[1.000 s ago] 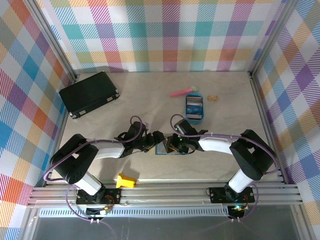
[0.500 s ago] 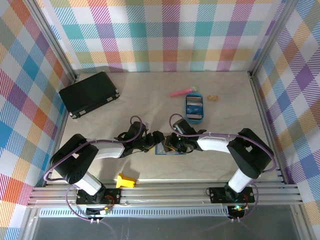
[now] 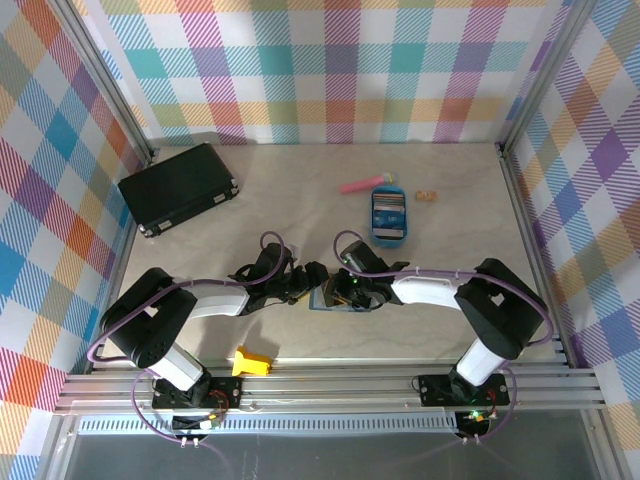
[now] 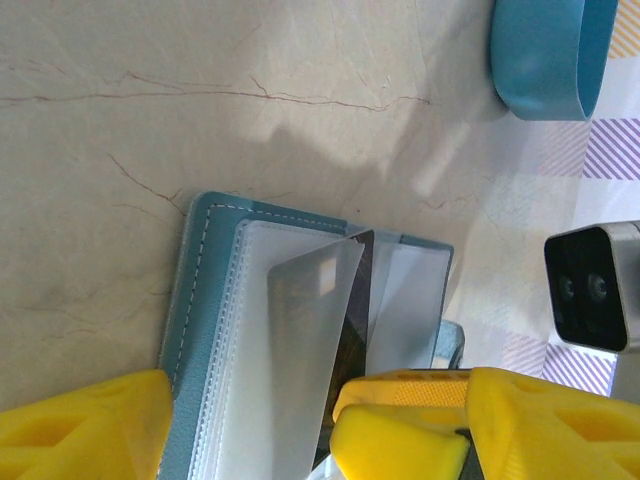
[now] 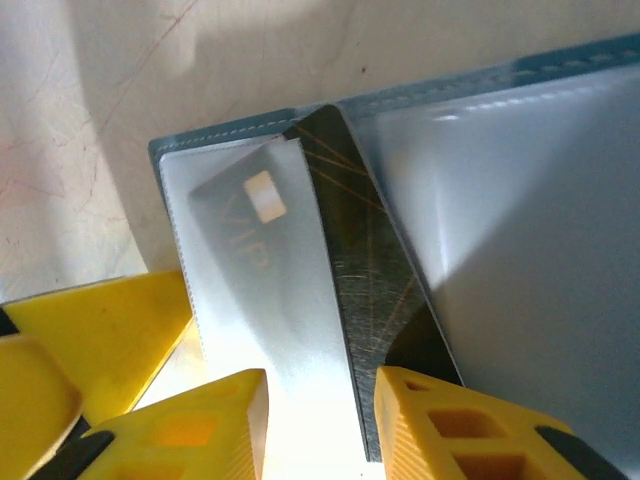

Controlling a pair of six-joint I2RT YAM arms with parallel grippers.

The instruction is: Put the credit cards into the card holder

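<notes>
Right hand (image 5: 318,395) is partly open at a card (image 5: 365,270) in the holder (image 4: 190,300), left hand (image 4: 250,400) wide open, maybe steadying it. Next: slide it deeper.

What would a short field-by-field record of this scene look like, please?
card holder: lying open, clear sleeves fanned
left tool: open, straddling the sleeves
right tool: at the holder, partly open
dark card: tip at the holder's fold, lower end between the right tool's fingers
blue tray: farther back, credit cards inside
black case: far left
</notes>
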